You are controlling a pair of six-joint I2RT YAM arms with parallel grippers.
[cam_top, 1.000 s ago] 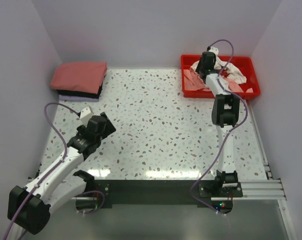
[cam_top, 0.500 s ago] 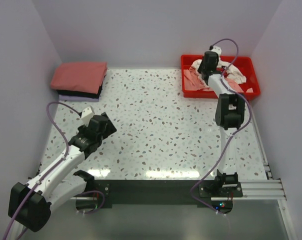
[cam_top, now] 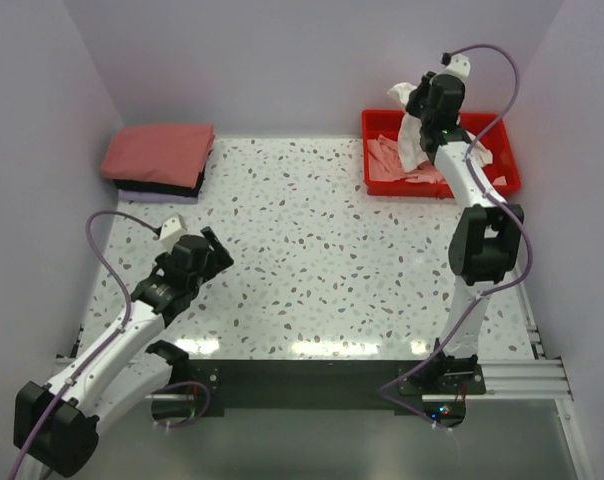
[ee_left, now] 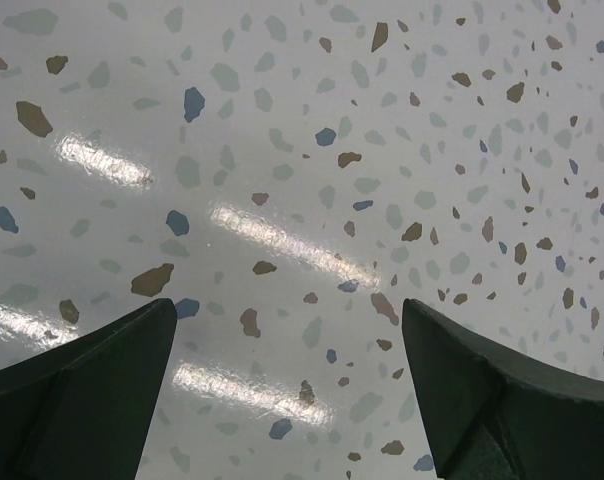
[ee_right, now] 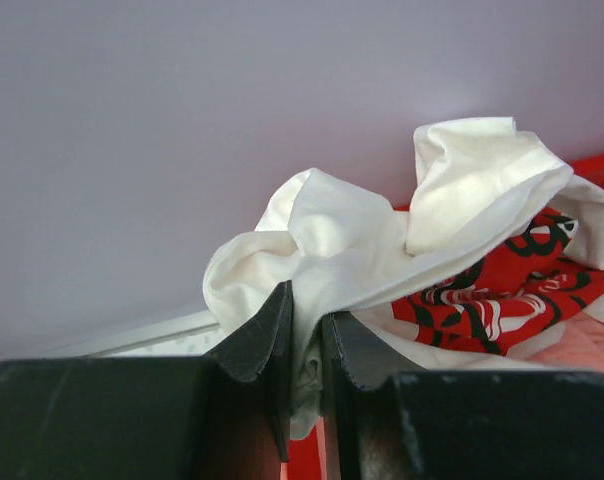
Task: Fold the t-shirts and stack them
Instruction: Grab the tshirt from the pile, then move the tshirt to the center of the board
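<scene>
My right gripper (cam_top: 418, 100) is shut on the white t-shirt (cam_top: 410, 128) with the red print and holds it up above the red tray (cam_top: 502, 180). In the right wrist view the gripper (ee_right: 307, 318) pinches a fold of the white t-shirt (ee_right: 352, 235), and its red print (ee_right: 482, 290) hangs at the right. Light pink t-shirts (cam_top: 392, 165) lie in the tray. A folded salmon-red t-shirt (cam_top: 160, 152) tops a stack with black and lavender ones at the back left. My left gripper (cam_top: 210, 255) is open and empty over the bare table (ee_left: 302, 180).
The speckled white table (cam_top: 312, 250) is walled on three sides by pale lavender panels. The red tray sits at the back right corner. A black rail (cam_top: 312, 375) runs along the near edge between the arm bases.
My right gripper has risen from inside the tray, lifting the white t-shirt up against the back wall. My left arm has stayed almost still.
</scene>
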